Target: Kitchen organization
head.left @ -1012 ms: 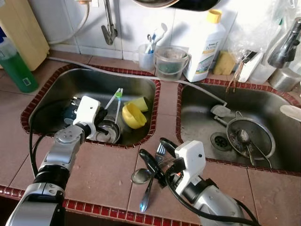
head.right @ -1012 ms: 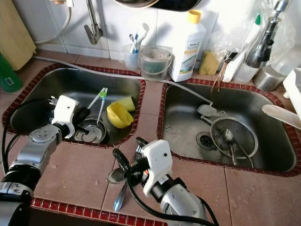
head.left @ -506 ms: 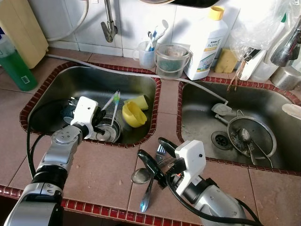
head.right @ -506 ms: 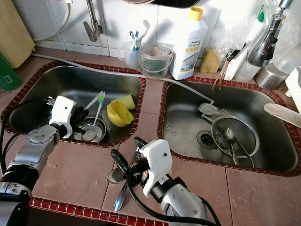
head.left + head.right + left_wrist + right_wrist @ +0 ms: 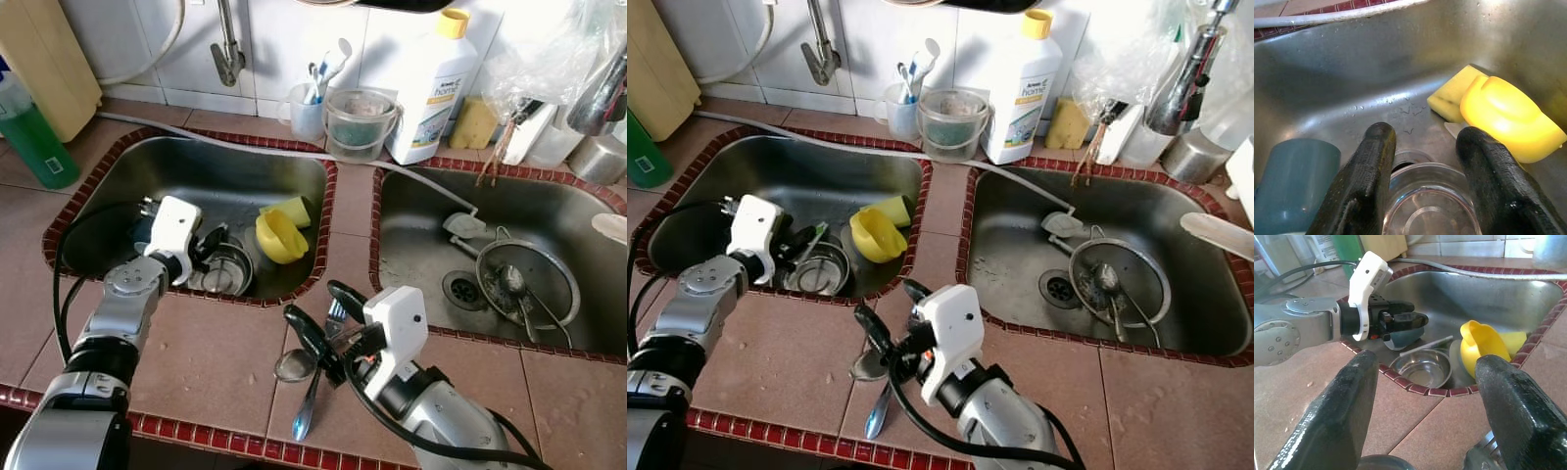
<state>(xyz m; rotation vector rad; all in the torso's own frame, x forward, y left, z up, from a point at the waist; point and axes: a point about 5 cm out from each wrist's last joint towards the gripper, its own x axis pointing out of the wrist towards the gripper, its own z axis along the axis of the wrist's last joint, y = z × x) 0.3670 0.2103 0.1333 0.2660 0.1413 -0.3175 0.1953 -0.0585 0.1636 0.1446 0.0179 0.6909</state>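
Gripper number one, your left gripper (image 5: 1425, 161), is reaching down into the left sink (image 5: 118, 181) with its fingers (image 5: 1369, 169) spread, and you are holding it just over the small steel bowl (image 5: 1422, 367) on the sink floor, so the jaws are straddling the bowl's rim rather than closing on anything. Beside that bowl a blue cup (image 5: 1290, 178) is lying on its side, and a thin pale stick-like utensil (image 5: 1425, 345), possibly a toothbrush, is resting across the bowl's far edge; you cannot tell what it is for certain. A yellow cup (image 5: 279, 238) is leaning against a yellow sponge (image 5: 292, 209) at the sink's right wall, near the bowl but not touching the gripper. Your right gripper (image 5: 1427, 396) is hovering low over the tiled surface (image 5: 196, 357) in front of the sinks, fingers wide apart and gripping nothing, with a spoon (image 5: 306, 409) and a fork (image 5: 334, 315) lying loose beneath it; that spread looks like a ready stance for collecting the cutlery. In the right sink (image 5: 421, 225) a strainer (image 5: 534, 284) is sitting by the drain with another spoon in it. Judging by the layout, you are sorting washing-up, and the left arm is lining up on the bowl, where the stick across the rim could get caught in the pinch.
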